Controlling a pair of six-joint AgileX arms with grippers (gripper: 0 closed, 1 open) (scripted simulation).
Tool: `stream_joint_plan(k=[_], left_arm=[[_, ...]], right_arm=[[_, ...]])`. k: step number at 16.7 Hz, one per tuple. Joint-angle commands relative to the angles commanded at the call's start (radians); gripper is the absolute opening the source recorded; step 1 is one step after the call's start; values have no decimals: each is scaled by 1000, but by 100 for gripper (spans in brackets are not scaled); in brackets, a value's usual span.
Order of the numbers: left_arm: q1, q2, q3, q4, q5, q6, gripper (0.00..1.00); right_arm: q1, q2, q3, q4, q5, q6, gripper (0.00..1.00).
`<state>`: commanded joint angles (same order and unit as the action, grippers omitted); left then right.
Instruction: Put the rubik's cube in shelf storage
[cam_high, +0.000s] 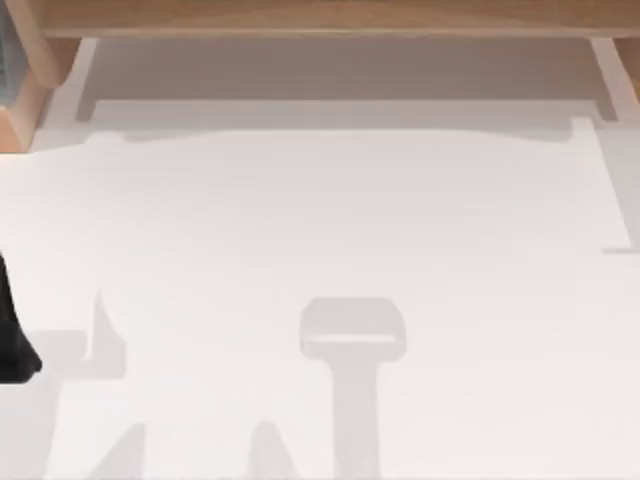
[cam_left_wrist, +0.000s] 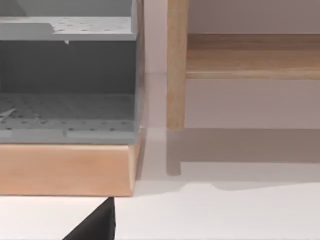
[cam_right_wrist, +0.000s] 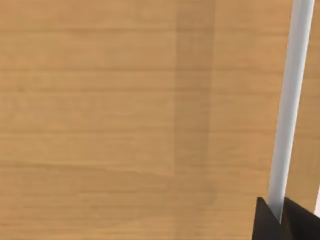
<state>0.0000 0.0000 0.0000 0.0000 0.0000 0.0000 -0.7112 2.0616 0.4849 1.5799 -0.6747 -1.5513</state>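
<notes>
My right gripper (cam_right_wrist: 280, 220) sits close against the shelf (cam_right_wrist: 125, 110), facing a wooden board beside a pale upright (cam_right_wrist: 292, 100). Whether it grips anything I cannot tell, and I cannot place the cube. My left arm (cam_high: 12, 335) is parked at the table's (cam_high: 330, 220) left edge.

The white table (cam_high: 330, 230) lies open across its middle and near side. Along the far edge the shelf storage (cam_high: 320, 18) bars the way, its long board raised on pale upright supports (cam_high: 605, 75), open underneath. A grey perforated rack (cam_left_wrist: 70, 80) on a wooden base (cam_left_wrist: 65, 170) blocks the far left corner.
</notes>
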Motion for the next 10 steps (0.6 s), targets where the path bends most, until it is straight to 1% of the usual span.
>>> stream_joint_plan(k=[9, 10], left_arm=[[0, 0, 0, 0, 0, 0, 100], [0, 0, 0, 0, 0, 0, 100]], right_arm=[[0, 0, 0, 0, 0, 0, 98], [0, 0, 0, 0, 0, 0, 100]])
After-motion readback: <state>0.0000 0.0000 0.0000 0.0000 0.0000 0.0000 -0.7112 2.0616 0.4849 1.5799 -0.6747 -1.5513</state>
